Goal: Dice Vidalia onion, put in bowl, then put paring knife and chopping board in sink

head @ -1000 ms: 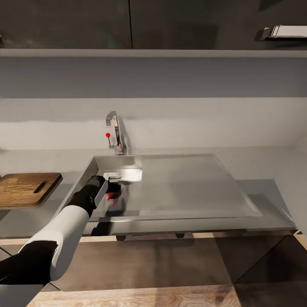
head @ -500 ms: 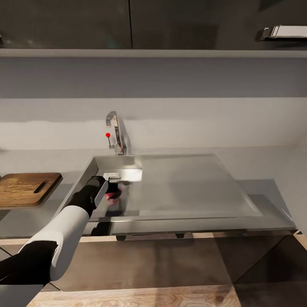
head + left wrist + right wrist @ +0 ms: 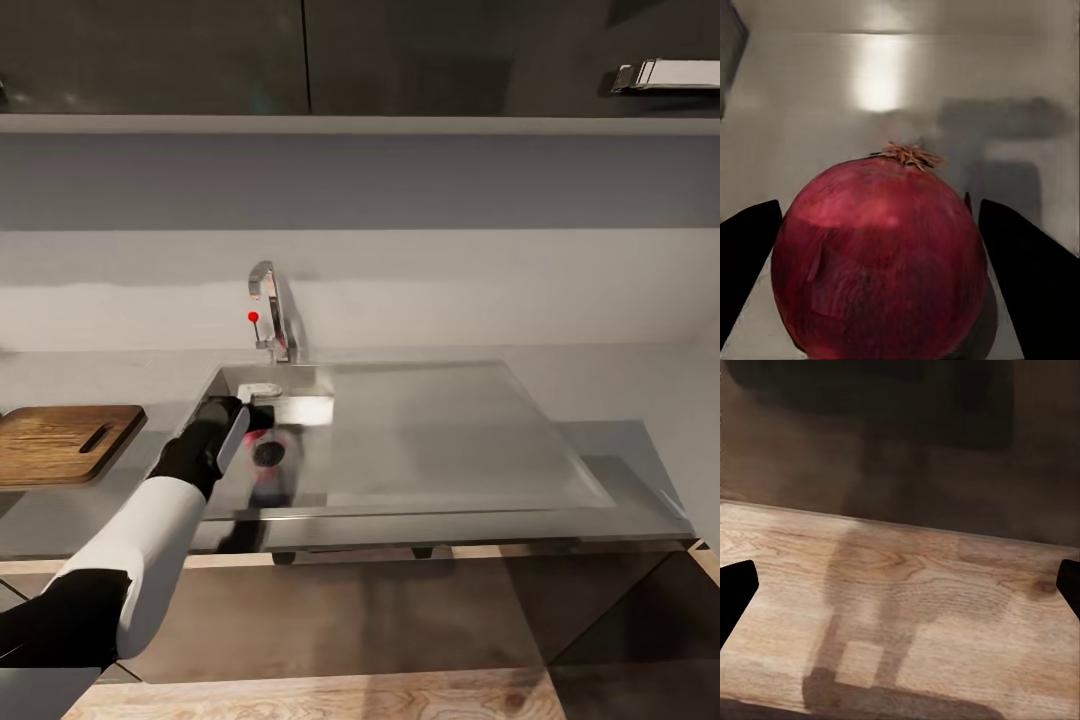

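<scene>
A long grey worktop (image 3: 620, 390) runs along a pale wall, with dark cabinets above it and a wooden floor (image 3: 330, 695) in front of it. The steel sink (image 3: 420, 440) is set into the worktop, and its chrome tap (image 3: 268, 310) with a red knob stands at the back edge. The chopping board (image 3: 60, 440) lies flat on the worktop at the left of the sink, apart from it. The left arm reaches into the left part of the basin. In the left wrist view the Vidalia onion (image 3: 881, 259) sits between the two dark fingers (image 3: 1027, 285) of the left hand (image 3: 881, 277), above the shiny steel bottom; the fingers stand close on both sides of it, but I cannot tell if they press it. The right hand (image 3: 900, 592) is open, its fingertips wide apart over the wooden floor.
</scene>
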You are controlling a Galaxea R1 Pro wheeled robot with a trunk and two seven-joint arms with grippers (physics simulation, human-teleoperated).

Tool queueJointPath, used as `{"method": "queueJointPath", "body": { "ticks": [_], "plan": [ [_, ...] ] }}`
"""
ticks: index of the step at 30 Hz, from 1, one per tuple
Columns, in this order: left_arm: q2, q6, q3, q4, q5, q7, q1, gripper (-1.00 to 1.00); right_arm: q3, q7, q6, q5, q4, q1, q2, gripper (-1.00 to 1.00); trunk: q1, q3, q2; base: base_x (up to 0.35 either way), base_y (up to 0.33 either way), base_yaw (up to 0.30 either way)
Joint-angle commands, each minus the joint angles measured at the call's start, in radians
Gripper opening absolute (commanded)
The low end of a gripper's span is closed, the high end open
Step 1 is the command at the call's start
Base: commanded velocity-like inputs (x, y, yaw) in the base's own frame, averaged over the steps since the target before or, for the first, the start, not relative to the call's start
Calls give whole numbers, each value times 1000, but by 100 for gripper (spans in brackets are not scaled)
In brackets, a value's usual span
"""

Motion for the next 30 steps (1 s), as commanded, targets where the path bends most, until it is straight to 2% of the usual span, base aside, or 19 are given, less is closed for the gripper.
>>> {"method": "queueJointPath", "body": {
  "ticks": [1, 3, 4, 8, 16, 30],
  "plan": [
    [0, 6, -1, -27, 7, 7, 0, -100, 3, -10, -1, 10, 1, 0, 0, 100, 0, -1, 0, 0, 0, 0],
    [0, 10, -1, -65, 7, 7, 0, -100, 3, -9, -1, 10, 1, -1, -1, 100, 0, -1, 0, 0, 0, 0],
    [-1, 17, -1, -114, 7, 7, 0, -100, 3, -9, -1, 10, 1, 0, -1, 100, 0, -1, 0, 0, 0, 0],
    [-1, 42, -1, -176, 7, 7, 0, -100, 3, -9, -1, 10, 1, -1, -1, 100, 0, -1, 0, 0, 0, 0],
    [0, 186, -1, -336, 7, 7, 0, -100, 3, -9, -1, 10, 1, -1, -1, 100, 0, -1, 0, 0, 0, 0],
    [0, 201, -1, -357, 7, 7, 2, -100, 3, -9, -1, 10, 1, -1, -1, 100, 0, -1, 0, 0, 0, 0]
  ]
}}
